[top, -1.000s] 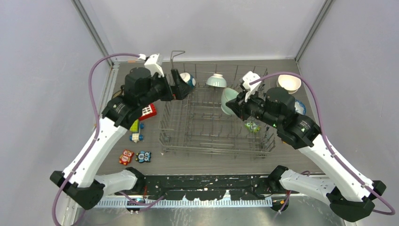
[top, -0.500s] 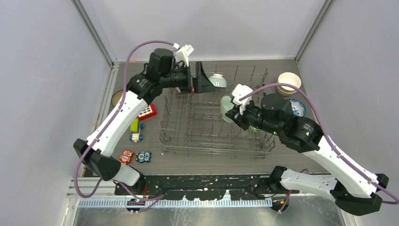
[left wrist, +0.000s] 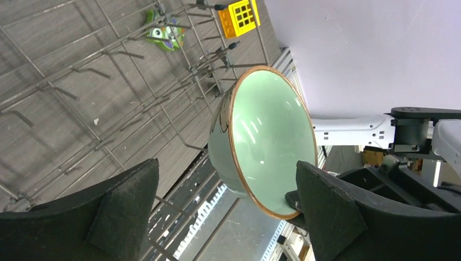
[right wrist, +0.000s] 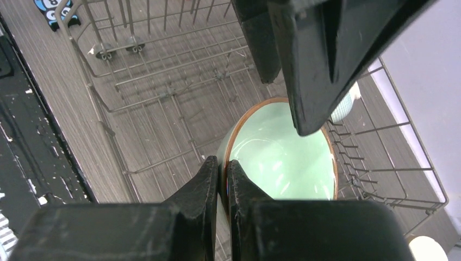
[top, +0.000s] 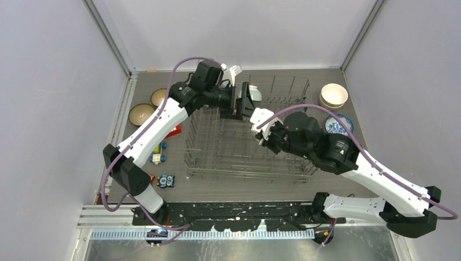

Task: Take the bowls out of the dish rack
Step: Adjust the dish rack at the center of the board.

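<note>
The bowls were glazed ceramic, so rigid, smooth, probably slippery under hard pads, and likely to chip if knocked against wire or dropped. One of them, the pale mint green bowl (right wrist: 277, 157), hung tilted on its side above the floor of the dish rack (top: 228, 147), its brown-edged rim facing outward. The right end effector (right wrist: 224, 168) was closed narrowly on that rim, one finger inside and one outside the wall. This was a thin pinch that probably let the bowl swing or slip under its own weight. The left end effector (top: 244, 101) stood spread wide, its two pads on either side of the bowl and not touching it. A firmer hold would likely come from closing across the rim or the body opposite the right one's pinch. A second pale bowl (top: 256, 94) sat at the rack's far side. On the surface (top: 228, 185) outside the rack were stacked cream bowls (top: 333, 93) and a blue-and-white bowl (top: 337, 125) to the right, and two brown bowls (top: 141, 114) to the left.
</note>
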Action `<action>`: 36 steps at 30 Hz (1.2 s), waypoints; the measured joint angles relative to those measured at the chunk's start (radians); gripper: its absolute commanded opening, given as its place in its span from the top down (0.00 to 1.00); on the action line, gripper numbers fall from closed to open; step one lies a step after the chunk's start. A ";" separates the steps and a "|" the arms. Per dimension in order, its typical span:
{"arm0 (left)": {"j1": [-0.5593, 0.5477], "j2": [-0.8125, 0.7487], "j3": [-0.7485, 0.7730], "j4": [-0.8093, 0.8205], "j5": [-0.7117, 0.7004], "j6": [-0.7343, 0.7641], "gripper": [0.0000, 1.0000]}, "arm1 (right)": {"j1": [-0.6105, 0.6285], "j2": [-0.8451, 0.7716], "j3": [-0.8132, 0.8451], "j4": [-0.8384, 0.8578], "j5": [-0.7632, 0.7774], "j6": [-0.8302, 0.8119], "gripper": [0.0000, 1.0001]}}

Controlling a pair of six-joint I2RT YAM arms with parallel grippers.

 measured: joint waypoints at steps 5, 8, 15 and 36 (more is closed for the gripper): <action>-0.015 0.025 0.003 -0.033 -0.009 0.001 0.14 | 0.032 0.026 0.003 0.000 0.027 -0.027 0.99; -0.023 0.045 0.007 -0.043 -0.010 0.003 0.19 | 0.039 0.034 0.006 0.001 0.042 -0.037 0.99; -0.026 0.066 0.022 -0.075 -0.010 0.006 0.41 | 0.044 0.034 0.006 0.001 0.074 -0.063 0.99; -0.029 0.068 0.027 -0.076 -0.022 0.000 0.92 | 0.063 0.084 0.006 0.019 0.088 -0.099 0.99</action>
